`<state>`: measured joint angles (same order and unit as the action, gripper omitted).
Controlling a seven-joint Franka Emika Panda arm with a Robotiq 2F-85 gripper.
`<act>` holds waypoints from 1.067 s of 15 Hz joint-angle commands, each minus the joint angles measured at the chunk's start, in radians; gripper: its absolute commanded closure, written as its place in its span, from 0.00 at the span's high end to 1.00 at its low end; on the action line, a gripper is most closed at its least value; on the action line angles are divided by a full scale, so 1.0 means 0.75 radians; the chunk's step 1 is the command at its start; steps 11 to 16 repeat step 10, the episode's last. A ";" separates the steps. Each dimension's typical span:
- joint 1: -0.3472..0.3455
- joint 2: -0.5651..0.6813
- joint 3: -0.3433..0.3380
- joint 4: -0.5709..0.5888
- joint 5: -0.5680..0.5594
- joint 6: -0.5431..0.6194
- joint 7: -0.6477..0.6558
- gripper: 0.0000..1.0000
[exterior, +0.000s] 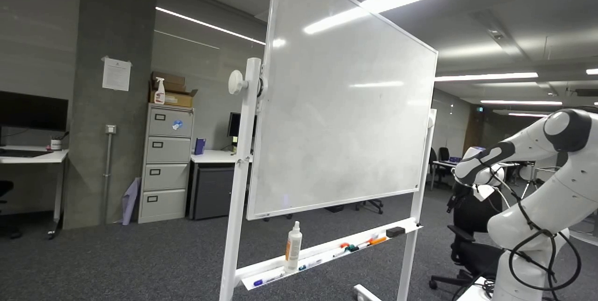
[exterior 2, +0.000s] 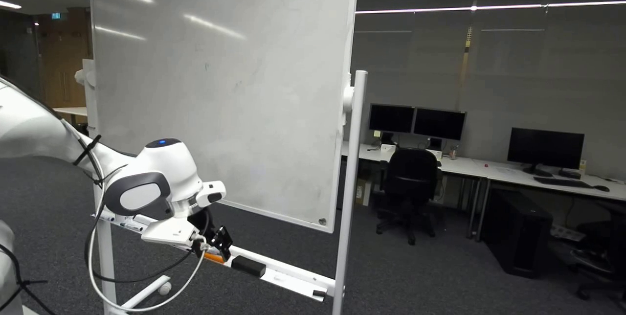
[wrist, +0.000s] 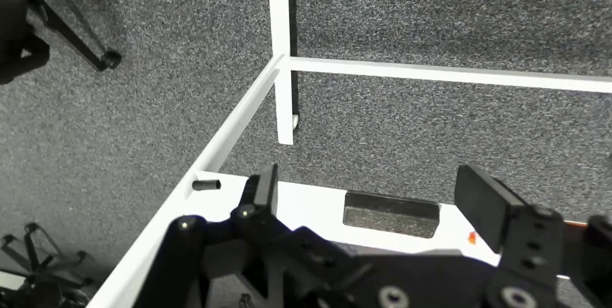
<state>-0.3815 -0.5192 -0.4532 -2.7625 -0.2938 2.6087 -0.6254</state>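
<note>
Tray (exterior 2: 291, 283) slung below whiteboard (exterior: 345, 95). Along it, left to right in an exterior view: pen (exterior: 267, 279), bottle (exterior: 293, 250), loose pens (exterior: 351, 248), eraser (exterior: 395, 232). Hand (wrist: 369, 186) near eraser. Cylinder (wrist: 206, 184) at tray's end, by upright (wrist: 240, 116). Filing cabinet (exterior: 168, 170) behind, left; boxes (exterior: 174, 87) on top.

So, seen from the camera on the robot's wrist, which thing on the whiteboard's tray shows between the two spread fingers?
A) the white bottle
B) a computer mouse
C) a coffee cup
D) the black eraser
D: in the wrist view, the black eraser lies on the white tray between the widely parted fingers, with a gap on either side of it.
</note>
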 commanded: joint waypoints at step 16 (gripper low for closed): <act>0.052 -0.237 -0.020 -0.035 0.011 -0.030 -0.326 1.00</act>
